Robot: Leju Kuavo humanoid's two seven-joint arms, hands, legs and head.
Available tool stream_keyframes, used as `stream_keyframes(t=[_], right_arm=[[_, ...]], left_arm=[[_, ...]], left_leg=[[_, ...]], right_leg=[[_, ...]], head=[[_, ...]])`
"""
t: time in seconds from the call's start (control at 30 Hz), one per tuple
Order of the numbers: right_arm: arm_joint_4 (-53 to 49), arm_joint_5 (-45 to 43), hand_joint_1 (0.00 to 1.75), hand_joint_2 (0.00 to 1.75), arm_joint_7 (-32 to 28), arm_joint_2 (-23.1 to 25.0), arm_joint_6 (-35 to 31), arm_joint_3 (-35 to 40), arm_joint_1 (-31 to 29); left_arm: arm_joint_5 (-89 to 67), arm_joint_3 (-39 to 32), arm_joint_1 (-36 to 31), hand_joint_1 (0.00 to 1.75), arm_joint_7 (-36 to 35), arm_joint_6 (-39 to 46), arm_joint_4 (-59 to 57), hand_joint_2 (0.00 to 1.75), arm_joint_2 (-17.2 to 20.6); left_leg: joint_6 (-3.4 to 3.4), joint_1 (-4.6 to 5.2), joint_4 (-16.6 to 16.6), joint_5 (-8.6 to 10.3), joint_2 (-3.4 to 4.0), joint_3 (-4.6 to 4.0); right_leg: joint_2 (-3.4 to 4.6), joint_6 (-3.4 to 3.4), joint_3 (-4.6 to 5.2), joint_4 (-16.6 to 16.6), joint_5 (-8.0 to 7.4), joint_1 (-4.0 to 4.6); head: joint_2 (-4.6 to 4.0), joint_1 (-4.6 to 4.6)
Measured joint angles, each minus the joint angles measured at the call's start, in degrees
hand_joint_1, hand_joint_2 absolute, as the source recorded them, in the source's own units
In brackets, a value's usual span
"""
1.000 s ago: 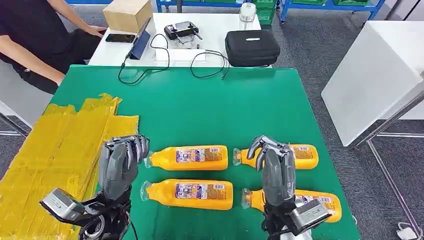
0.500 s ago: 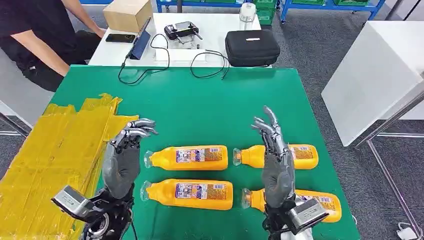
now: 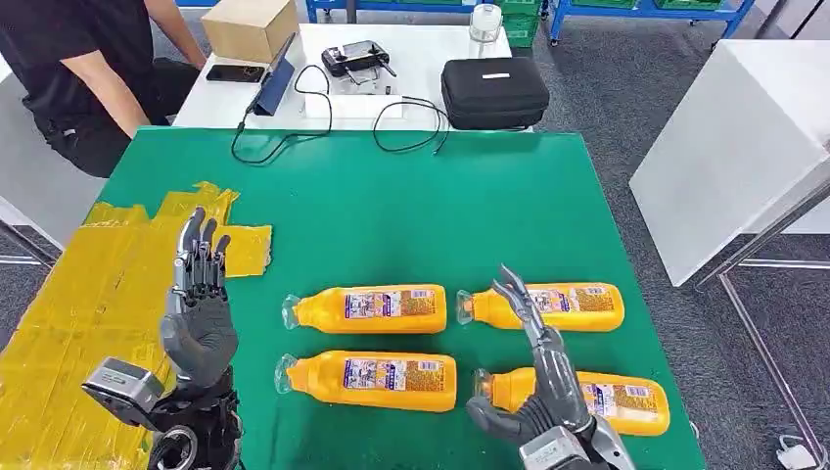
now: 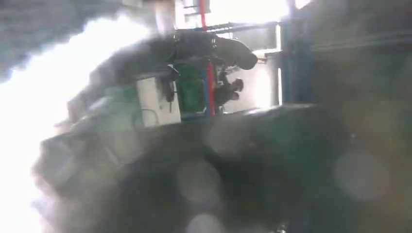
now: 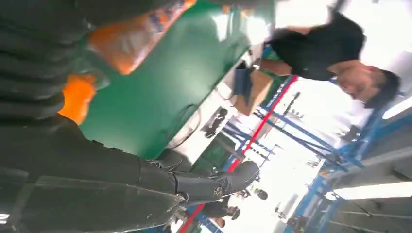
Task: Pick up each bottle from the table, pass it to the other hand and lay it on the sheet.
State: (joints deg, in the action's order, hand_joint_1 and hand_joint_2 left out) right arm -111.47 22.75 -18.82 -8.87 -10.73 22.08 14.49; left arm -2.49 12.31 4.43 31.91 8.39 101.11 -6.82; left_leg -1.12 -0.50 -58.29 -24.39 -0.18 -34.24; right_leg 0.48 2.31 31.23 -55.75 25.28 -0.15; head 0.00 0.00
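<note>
Robot hand, left (image 3: 199, 311): fingers spread wide, upright, holding nothing, above the yellow sheet (image 3: 88, 304). Robot hand, right (image 3: 533, 377): fingers extended apart, empty, over the near right bottle (image 3: 577, 399). Four orange bottles lay on the green worktop (image 3: 391, 215), labels unreadable. White table (image 3: 411, 59) behind carried a black case (image 3: 492, 91); a person (image 3: 78, 69) sat beside it.

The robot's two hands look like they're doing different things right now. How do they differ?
The left hand stands upright with its fingers pointing up, over the edge of the yellow sheet. The right hand is turned sideways, fingers stretched forward, over the near right bottle and reaching toward the far right bottle. The left hand is away from every bottle; the right is among them. Both are open and hold nothing.
</note>
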Motion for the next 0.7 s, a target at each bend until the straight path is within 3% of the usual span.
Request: stream_keyframes(t=[0.33,0.7], right_arm=[[-2.60,1.09,0.00,1.75,1.00,-3.19,-0.26,-0.70,2.24],[-6.89,15.43,0.00,1.75,13.74,-11.01,-1.25,-6.95,7.06]], left_arm=[[0.00,-1.68,1.05,0.00,0.05,-0.02,0.02,0.00,-0.44],[0.79,-4.96,1.79,0.00,-0.11,-2.45,1.33,0.00,-1.16]], left_leg=[[-0.07,0.00,0.00,0.09,0.01,0.02],[-0.11,0.17,0.00,0.10,0.00,-0.01]], right_leg=[[0.00,0.06,0.01,0.00,-0.06,0.00],[-0.01,0.08,0.02,0.01,-0.07,-0.14]], head=[[0.00,0.00],[0.00,-0.02]])
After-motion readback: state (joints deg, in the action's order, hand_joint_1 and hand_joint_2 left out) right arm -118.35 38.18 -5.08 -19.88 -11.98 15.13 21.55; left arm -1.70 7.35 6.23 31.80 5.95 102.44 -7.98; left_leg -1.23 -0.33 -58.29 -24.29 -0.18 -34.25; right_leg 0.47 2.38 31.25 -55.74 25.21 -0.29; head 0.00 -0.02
